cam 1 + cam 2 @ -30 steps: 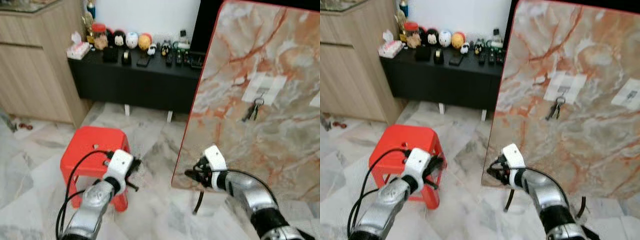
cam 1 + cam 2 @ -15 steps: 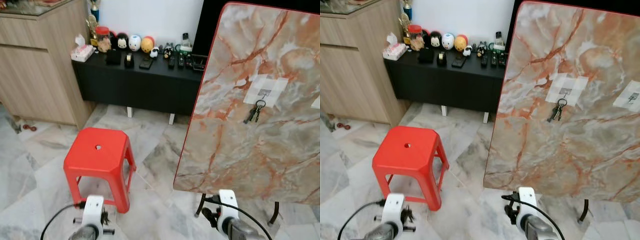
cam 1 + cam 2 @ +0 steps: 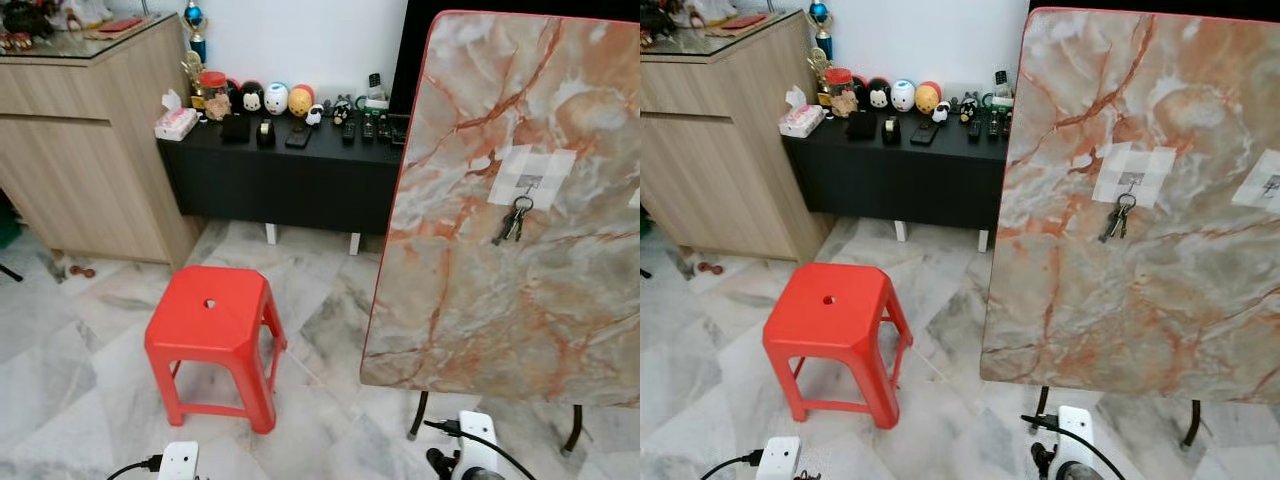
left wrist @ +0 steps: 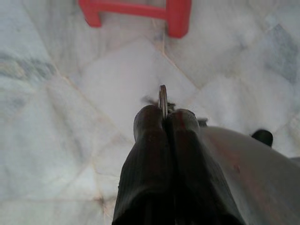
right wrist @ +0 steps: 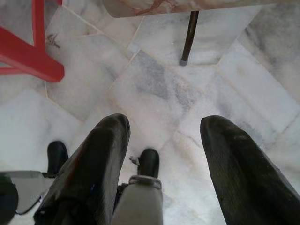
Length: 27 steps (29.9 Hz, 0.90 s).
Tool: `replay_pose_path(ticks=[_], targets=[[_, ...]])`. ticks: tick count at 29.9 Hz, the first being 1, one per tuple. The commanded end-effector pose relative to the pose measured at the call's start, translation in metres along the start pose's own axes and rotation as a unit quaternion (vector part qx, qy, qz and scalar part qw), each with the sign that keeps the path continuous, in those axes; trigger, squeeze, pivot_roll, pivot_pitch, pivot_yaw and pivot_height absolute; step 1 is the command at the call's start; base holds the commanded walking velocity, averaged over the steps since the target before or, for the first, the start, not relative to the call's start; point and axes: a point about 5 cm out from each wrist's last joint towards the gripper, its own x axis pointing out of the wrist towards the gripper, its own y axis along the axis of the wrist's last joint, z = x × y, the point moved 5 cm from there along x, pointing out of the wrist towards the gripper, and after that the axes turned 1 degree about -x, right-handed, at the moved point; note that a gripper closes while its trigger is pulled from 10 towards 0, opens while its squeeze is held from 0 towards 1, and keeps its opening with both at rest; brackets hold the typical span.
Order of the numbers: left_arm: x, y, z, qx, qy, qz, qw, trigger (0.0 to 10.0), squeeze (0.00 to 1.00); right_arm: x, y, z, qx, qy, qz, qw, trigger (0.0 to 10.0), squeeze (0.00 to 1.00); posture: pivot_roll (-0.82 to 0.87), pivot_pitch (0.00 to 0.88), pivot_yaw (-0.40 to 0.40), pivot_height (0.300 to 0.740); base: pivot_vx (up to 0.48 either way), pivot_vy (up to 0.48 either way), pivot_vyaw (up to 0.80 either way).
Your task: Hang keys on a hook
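One bunch of keys (image 3: 512,222) hangs on a hook (image 3: 527,186) stuck to a white patch on the tipped-up marble tabletop (image 3: 470,300), which stands upright on dark legs; how many keys are in the bunch is too small to count (at least two hang down). One red stool (image 3: 212,325) stands on the marble floor (image 3: 70,350) well left of the tabletop, with one hole in its seat. One low black cabinet (image 3: 280,170) sits against the white wall behind, with a row of small round figures, a tissue box and dark gadgets on top, too small to count exactly. One wooden cupboard (image 3: 85,150) is at far left, cut off by the edge. A second white patch (image 3: 1264,181) on the tabletop is partly cut off at the right. Two arms are low at the bottom edge, mostly cut off. Left claw (image 4: 164,117) points down at the floor, fingers pressed together on a thin metal ring (image 4: 162,99) seen edge-on (what it belongs to is hidden). Right claw (image 5: 164,140) also hangs above the floor, fingers (image 5: 101,154) spread wide with nothing between them.
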Motion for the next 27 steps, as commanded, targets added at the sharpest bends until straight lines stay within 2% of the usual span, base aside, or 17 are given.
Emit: replay_pose_path(ticks=[1,6,9,12,17,20,25,27], targets=[[0.001,0.013,-0.003,0.007,0.0,0.017,1.0,10.0,0.0,0.001,-0.003,-0.005,0.015,-0.003,0.0,1.0,10.0,0.0,0.12,0.0,0.014,0.74,0.0,0.0,0.0],[0.002,0.017,-0.002,0.019,-0.006,0.024,1.0,10.0,0.0,0.0,-0.013,-0.012,0.042,-0.001,-0.004,0.999,10.0,0.0,0.12,0.0,0.032,0.74,0.0,0.0,0.0],[0.002,0.016,0.002,0.028,-0.013,0.025,0.999,10.0,0.0,0.0,-0.021,-0.012,0.036,0.0,-0.011,0.999,10.0,0.0,0.11,0.0,0.029,0.74,0.0,0.0,0.0],[0.001,0.008,0.004,0.022,-0.013,0.014,1.0,10.0,0.0,-0.003,-0.031,0.0,0.033,-0.017,-0.023,0.999,10.0,0.0,0.1,0.0,0.025,0.74,0.0,-0.161,0.0],[0.0,-0.004,0.015,0.039,-0.033,0.002,0.999,10.0,0.0,-0.006,-0.038,0.014,0.027,-0.027,-0.025,0.999,10.0,0.0,0.08,0.0,0.014,0.74,0.0,-0.296,0.0],[-0.001,-0.011,0.017,0.032,-0.031,-0.007,0.999,10.0,0.0,-0.008,-0.044,0.018,-0.008,-0.027,-0.03,0.999,10.0,0.0,0.08,0.0,-0.002,0.74,0.0,-0.405,0.53],[-0.001,-0.01,0.019,0.027,-0.031,-0.004,0.999,10.0,0.0,-0.009,-0.046,0.021,-0.007,-0.026,-0.034,0.999,10.0,0.0,0.1,0.0,-0.021,0.74,0.0,-0.405,0.65],[-0.001,-0.009,0.02,0.028,-0.032,-0.001,0.999,10.0,0.0,-0.009,-0.048,0.021,-0.022,-0.024,-0.041,0.999,10.0,0.0,0.1,0.0,-0.034,0.74,0.0,-0.401,0.0]])
